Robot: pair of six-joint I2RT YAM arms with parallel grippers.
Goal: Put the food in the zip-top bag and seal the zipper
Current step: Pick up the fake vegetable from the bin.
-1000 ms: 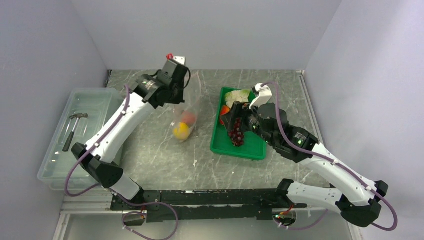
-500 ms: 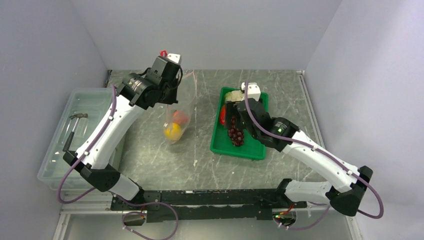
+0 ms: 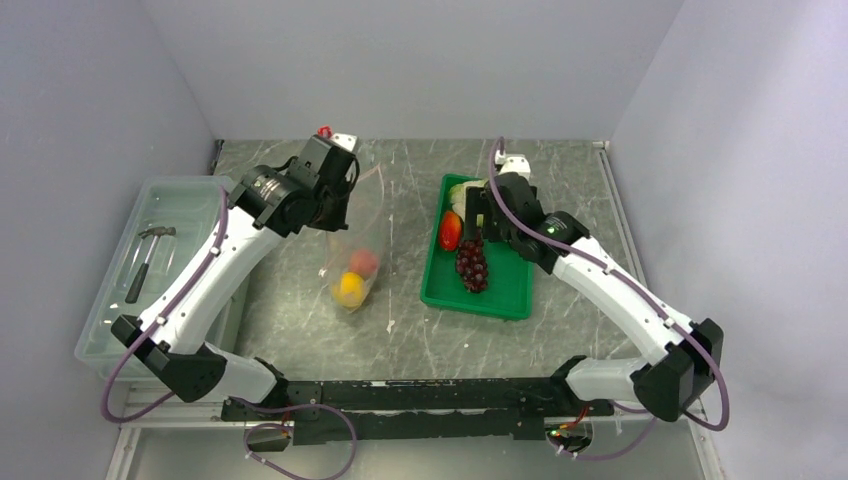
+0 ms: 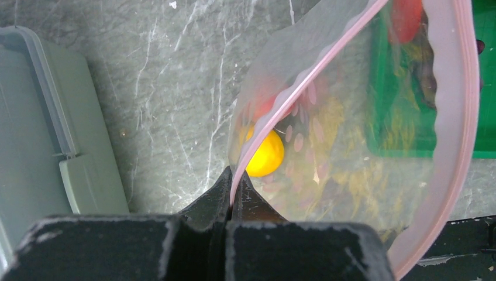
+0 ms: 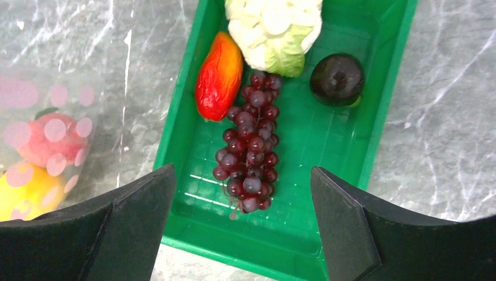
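My left gripper [image 4: 234, 175] is shut on the pink zipper [image 4: 316, 67] of the clear zip-top bag [image 3: 352, 240] and holds its mouth up and open. An orange-yellow fruit [image 3: 350, 288] and a pink-red piece [image 3: 365, 262] lie in the bag's bottom. My right gripper [image 5: 243, 175] is open and empty above the green tray [image 5: 386, 117]. In the tray lie the purple grape bunch [image 5: 250, 155], the red tomato-like piece [image 5: 219, 76], the pale leafy vegetable [image 5: 275, 29] and a dark round fruit [image 5: 337, 79].
A large translucent bin [image 3: 195, 200] holding a hammer [image 3: 150, 255] stands at the left. Walls close in the back and both sides. The tray [image 3: 500, 295] sits right of the bag on the marbled table.
My left arm has shifted left and nearer, carrying the hanging bag with it. My right gripper has moved toward the far end of the tray, staying open.
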